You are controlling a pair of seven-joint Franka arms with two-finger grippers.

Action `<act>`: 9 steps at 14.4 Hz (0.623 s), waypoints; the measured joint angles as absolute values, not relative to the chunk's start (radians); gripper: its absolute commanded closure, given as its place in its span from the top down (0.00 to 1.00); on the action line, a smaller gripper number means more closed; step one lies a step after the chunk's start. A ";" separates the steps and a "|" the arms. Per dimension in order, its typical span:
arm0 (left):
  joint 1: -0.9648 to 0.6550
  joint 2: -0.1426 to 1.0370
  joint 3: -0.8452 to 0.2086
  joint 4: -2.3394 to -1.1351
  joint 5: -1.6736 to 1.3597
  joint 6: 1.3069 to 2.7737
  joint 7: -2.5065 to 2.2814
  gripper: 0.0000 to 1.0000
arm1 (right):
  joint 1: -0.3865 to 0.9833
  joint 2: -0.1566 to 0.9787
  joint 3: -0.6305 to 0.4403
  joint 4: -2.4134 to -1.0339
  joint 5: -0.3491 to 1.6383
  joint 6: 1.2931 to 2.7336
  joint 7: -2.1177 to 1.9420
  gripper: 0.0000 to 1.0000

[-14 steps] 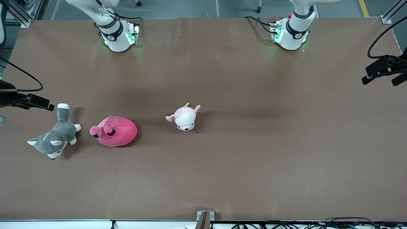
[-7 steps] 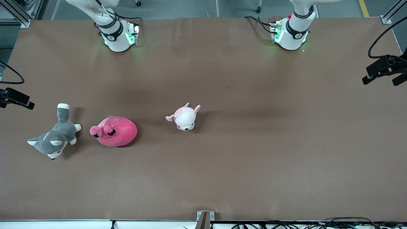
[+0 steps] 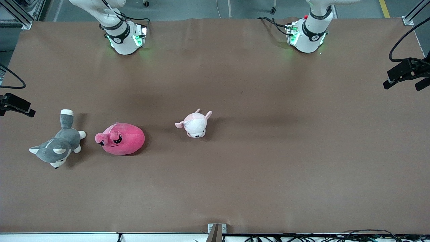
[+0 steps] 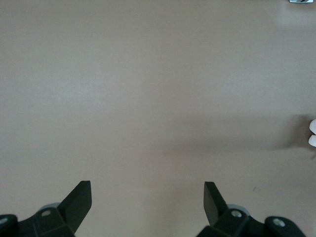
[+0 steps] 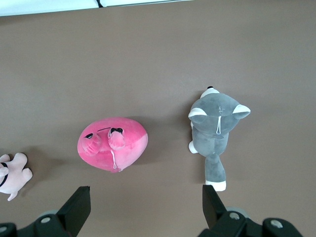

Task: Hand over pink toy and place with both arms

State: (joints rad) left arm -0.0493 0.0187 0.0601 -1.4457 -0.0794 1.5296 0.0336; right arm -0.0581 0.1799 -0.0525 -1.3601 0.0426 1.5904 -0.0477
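Observation:
The pink toy (image 3: 121, 138) (image 5: 112, 143) lies on the brown table toward the right arm's end, a hot-pink rounded plush with dark eyes. My right gripper (image 5: 145, 196) hangs high over the table beside the toy, open, with only bare table between its fingers. In the front view just a black part of that hand (image 3: 15, 105) shows at the frame's edge. Over bare table toward the left arm's end hangs my left gripper (image 4: 148, 191), open and holding nothing. Its black hand (image 3: 404, 74) shows at the front view's edge.
A grey and white husky plush (image 3: 55, 148) (image 5: 215, 131) lies beside the pink toy, closer to the table's end. A small pale pink-and-white plush (image 3: 195, 124) (image 5: 12, 175) sits near the table's middle. Both arm bases (image 3: 124, 37) (image 3: 307, 33) stand along the table's robot-side edge.
The black part of my right hand has drawn back toward the frame's edge, away from the husky plush. The toys and the left arm have not moved.

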 measured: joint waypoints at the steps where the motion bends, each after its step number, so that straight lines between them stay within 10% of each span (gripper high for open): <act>1: -0.050 0.019 0.060 -1.445 -0.079 1.530 0.034 1.00 | -0.056 0.178 -0.053 -1.366 0.043 1.592 -0.048 1.00; 9: -0.050 0.019 0.060 -1.443 -0.079 1.530 0.034 1.00 | -0.053 0.036 -0.053 -1.593 0.041 1.691 -0.048 1.00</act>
